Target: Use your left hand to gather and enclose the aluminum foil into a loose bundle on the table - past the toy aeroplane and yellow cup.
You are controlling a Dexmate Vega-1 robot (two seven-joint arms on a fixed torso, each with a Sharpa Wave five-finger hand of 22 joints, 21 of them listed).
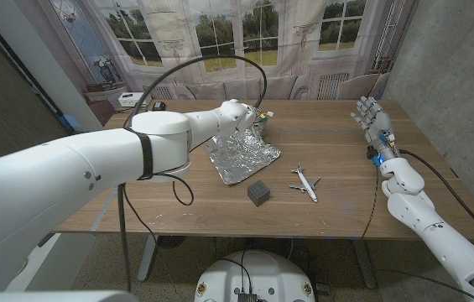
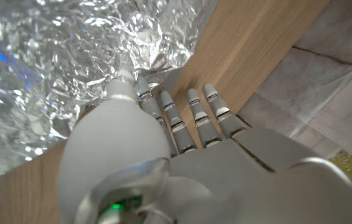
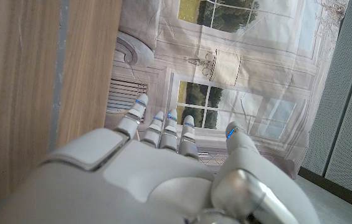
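Observation:
A crinkled sheet of aluminium foil (image 1: 243, 158) lies spread on the wooden table (image 1: 337, 143), left of centre. My left hand (image 1: 241, 113) is at the foil's far edge. In the left wrist view its fingers (image 2: 188, 118) are stretched out side by side, with their tips at the rim of the foil (image 2: 70, 62) and nothing held. The white toy aeroplane (image 1: 305, 181) lies to the right of the foil, nearer the front. A small yellowish object (image 1: 264, 117) peeks out beside the left hand; I cannot tell what it is. My right hand (image 1: 373, 117) is held level at the table's right side, fingers spread and empty.
A dark grey cube (image 1: 258, 193) sits just in front of the foil. A white box (image 1: 132, 99) and a small black item (image 1: 157, 106) stand at the far left corner. A black cable (image 1: 220, 63) arcs over the left arm. My right hand (image 3: 163, 174) is beside the table edge (image 3: 26, 93).

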